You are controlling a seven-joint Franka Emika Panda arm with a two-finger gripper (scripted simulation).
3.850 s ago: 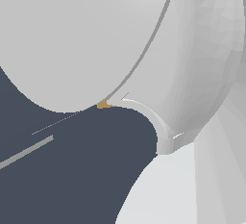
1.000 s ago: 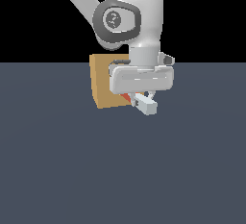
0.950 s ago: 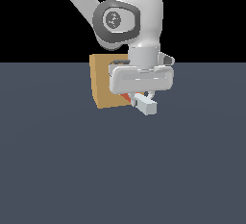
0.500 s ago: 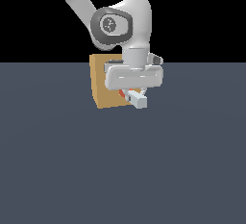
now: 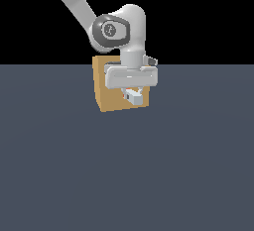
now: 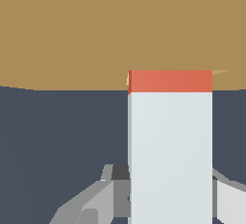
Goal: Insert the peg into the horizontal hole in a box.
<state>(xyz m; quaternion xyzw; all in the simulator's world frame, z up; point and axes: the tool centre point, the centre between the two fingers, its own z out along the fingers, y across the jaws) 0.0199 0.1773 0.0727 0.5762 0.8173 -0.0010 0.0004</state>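
The tan box (image 5: 111, 96) stands on the dark floor, and my gripper (image 5: 133, 94) hangs right in front of its face, shut on the peg (image 5: 134, 96). In the exterior view only the peg's white end and a speck of orange show below the hand. In the wrist view the peg (image 6: 170, 151) runs from between my fingers (image 6: 108, 194) to the box (image 6: 86, 26). A short orange band of the peg meets the box face. Thin lighter orange slivers of the hole (image 6: 220, 72) show beside the peg's tip. The rest of the hole is hidden by the peg.
The dark grey floor (image 5: 124, 175) stretches all around the box. The arm's links (image 5: 74, 2) rise toward the exterior view's upper left, above the box.
The gripper with the peg has moved toward the exterior view's left and closer to the box face. Less of the peg's orange part shows than before.
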